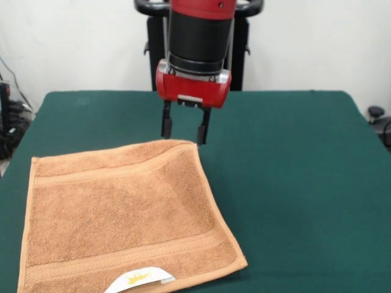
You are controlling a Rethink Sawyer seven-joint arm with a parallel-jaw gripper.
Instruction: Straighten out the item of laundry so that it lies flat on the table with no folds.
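The item of laundry, an orange-tan terry towel with woven border bands, lies spread on the near left part of the green table. Its white label with a gold crown is turned up at the near hem. My gripper hangs just behind the towel's far right corner, open, with nothing between its black fingers. The fingertips hang well above the table at the towel's edge.
The towel's near left corner runs out of the picture at the bottom. The table's right half shows bare green felt. Dark cables and gear lie off the table's left edge.
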